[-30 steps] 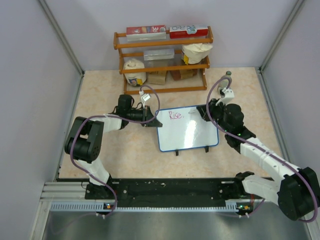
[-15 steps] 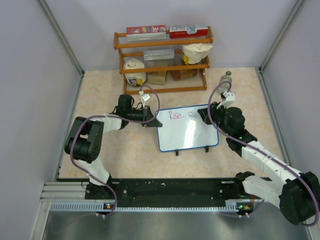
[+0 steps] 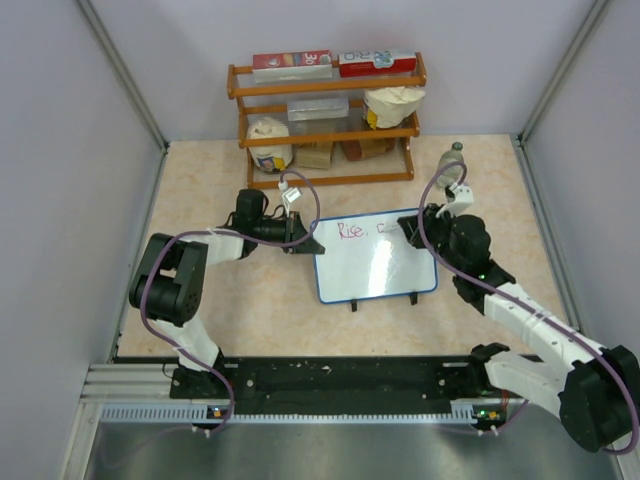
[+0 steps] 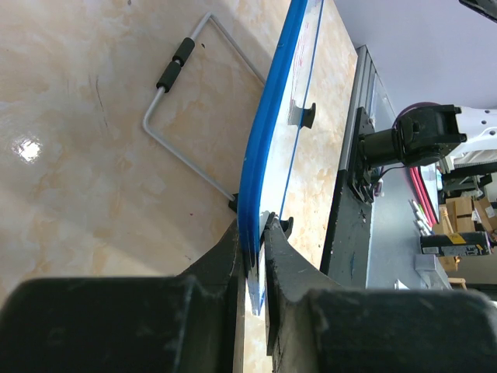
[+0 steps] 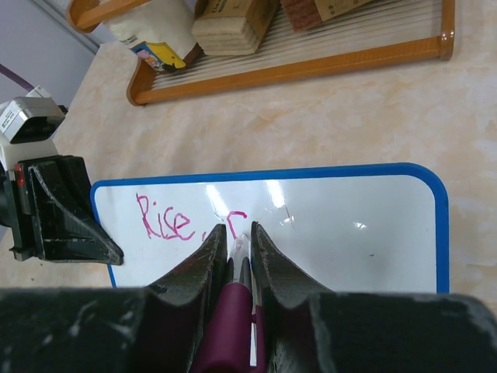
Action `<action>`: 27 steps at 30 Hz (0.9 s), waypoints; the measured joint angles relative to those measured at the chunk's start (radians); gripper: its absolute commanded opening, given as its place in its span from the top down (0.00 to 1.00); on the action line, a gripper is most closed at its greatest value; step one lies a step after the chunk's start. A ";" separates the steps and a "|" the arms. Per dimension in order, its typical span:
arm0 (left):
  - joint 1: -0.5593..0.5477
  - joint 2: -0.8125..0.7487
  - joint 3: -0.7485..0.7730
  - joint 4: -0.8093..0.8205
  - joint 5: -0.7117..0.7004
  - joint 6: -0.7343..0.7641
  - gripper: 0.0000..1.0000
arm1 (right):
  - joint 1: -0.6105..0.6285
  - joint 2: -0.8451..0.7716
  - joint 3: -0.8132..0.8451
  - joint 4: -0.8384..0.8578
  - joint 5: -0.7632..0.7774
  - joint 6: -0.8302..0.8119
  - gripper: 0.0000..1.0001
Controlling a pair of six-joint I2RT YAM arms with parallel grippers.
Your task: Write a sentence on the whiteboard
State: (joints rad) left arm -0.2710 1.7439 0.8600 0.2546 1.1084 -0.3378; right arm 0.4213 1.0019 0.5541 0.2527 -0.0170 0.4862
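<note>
The whiteboard [image 3: 385,272], glossy white in a blue frame, stands tilted on the table's middle. My left gripper [image 3: 312,246] is shut on its left frame edge [image 4: 268,116], one finger on each face, as the left wrist view [image 4: 252,230] shows. The sentence [image 5: 165,219] reads "Rise," in pink at the board's top left [image 3: 351,231], followed by a short hooked stroke [image 5: 236,217]. My right gripper [image 5: 239,235] is shut on a magenta marker [image 5: 231,326], whose tip touches the board [image 5: 349,233] just below that stroke. From above it [image 3: 408,232] sits over the top line.
A wooden rack [image 3: 325,120] with boxes and bags stands along the back. A small bottle [image 3: 455,157] is at the back right, close behind my right wrist. The board's wire stand [image 4: 175,101] rests on the tabletop behind it. Walls close both sides.
My right gripper has shifted a little toward the front, and a new hooked stroke now shows after "Rise,". The left arm and the board have not moved.
</note>
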 measured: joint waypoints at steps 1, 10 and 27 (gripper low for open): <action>0.000 0.000 0.000 0.000 0.000 0.000 1.00 | 0.000 -0.003 0.000 0.000 0.006 0.001 1.00; 0.000 0.000 0.000 0.003 0.002 0.000 1.00 | 0.000 -0.036 0.000 -0.009 0.043 0.007 1.00; 0.000 0.000 0.000 0.004 0.003 0.000 1.00 | 0.000 0.017 0.038 0.020 0.050 0.016 1.00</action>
State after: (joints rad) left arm -0.2710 1.7439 0.8600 0.2584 1.1114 -0.3378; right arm 0.4210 1.0187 0.5919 0.2729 0.0334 0.5022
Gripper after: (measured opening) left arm 0.133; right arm 0.149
